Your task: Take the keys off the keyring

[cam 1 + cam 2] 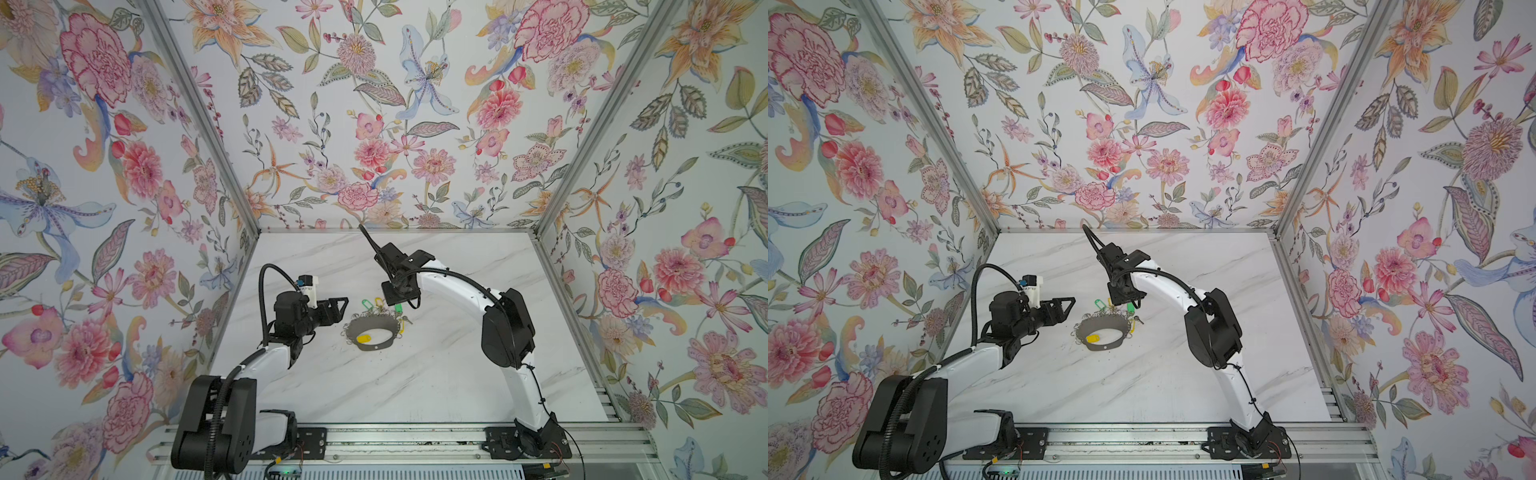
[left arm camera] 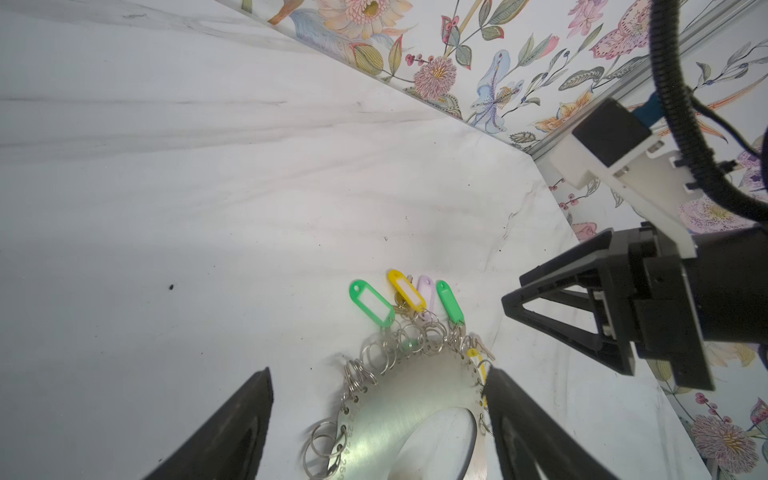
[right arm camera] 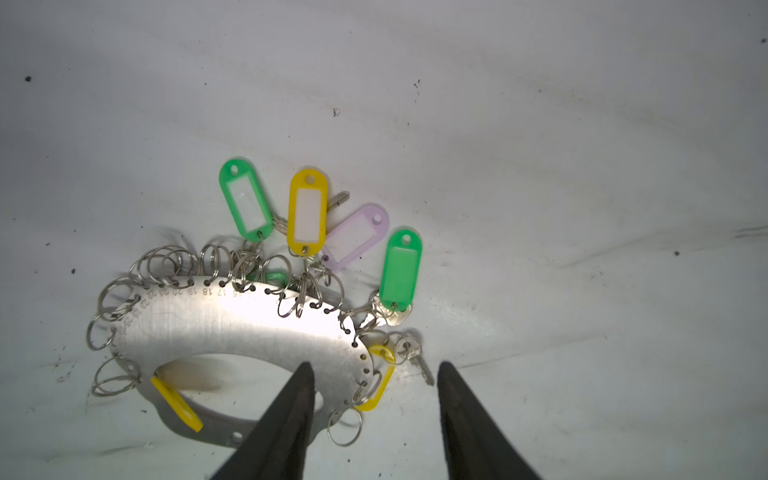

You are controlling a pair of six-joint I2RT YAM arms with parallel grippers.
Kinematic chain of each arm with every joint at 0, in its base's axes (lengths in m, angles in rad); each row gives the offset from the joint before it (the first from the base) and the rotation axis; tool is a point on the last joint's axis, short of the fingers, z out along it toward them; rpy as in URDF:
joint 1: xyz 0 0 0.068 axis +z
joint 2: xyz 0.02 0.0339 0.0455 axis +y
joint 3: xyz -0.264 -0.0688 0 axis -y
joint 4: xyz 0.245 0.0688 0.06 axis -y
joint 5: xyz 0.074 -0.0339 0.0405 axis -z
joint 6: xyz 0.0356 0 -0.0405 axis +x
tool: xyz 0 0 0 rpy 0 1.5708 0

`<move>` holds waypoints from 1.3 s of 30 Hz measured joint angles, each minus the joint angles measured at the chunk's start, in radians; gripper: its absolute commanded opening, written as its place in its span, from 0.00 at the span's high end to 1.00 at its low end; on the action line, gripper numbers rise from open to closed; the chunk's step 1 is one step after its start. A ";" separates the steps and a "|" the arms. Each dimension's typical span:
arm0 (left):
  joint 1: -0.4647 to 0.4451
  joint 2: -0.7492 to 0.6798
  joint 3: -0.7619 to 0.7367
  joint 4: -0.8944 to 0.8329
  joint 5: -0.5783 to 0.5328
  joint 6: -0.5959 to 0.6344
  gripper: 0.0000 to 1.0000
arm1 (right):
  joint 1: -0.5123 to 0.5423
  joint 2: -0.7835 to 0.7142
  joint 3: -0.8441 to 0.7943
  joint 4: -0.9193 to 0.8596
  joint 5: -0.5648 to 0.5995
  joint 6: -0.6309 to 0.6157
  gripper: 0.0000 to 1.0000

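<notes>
The keyring, a flat grey metal ring edged with wire loops, lies mid-table. Keys with green, yellow, lilac-white and green tags fan out from its far edge. One yellow tag rests across the ring's hole. My right gripper hangs open above the ring's edge, with a yellow tag and a small silver key lying below its gap. My left gripper is open, raised just left of the keyring, holding nothing.
Floral walls enclose the marble table on three sides. An aluminium rail carrying both arm bases runs along the front edge. The right arm's wrist and camera mount stand close beside my left gripper's reach.
</notes>
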 measured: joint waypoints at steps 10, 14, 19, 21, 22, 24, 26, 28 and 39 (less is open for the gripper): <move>-0.085 0.030 0.031 -0.025 -0.010 0.012 0.24 | -0.042 -0.113 -0.341 0.146 -0.150 0.045 0.56; -0.140 0.058 0.072 -0.037 -0.029 0.020 0.25 | -0.042 -0.114 -0.389 0.203 -0.211 0.061 0.57; -0.185 0.088 0.111 -0.046 -0.039 0.023 0.25 | -0.042 -0.114 -0.392 0.259 -0.246 0.065 0.57; -0.198 0.089 0.114 -0.050 -0.044 0.023 0.25 | -0.042 -0.114 -0.391 0.272 -0.255 0.065 0.57; -0.203 0.090 0.117 -0.053 -0.047 0.023 0.25 | -0.042 -0.114 -0.391 0.277 -0.258 0.065 0.57; -0.209 0.095 0.124 -0.059 -0.054 0.024 0.25 | -0.042 -0.113 -0.390 0.283 -0.264 0.065 0.57; -0.209 0.096 0.126 -0.066 -0.057 0.027 0.25 | -0.042 -0.109 -0.380 0.283 -0.268 0.065 0.57; -0.209 0.096 0.126 -0.071 -0.061 0.027 0.25 | -0.042 -0.098 -0.362 0.285 -0.270 0.065 0.58; -0.209 0.096 0.128 -0.085 -0.065 0.046 0.24 | -0.042 -0.034 -0.339 0.299 -0.272 0.073 0.86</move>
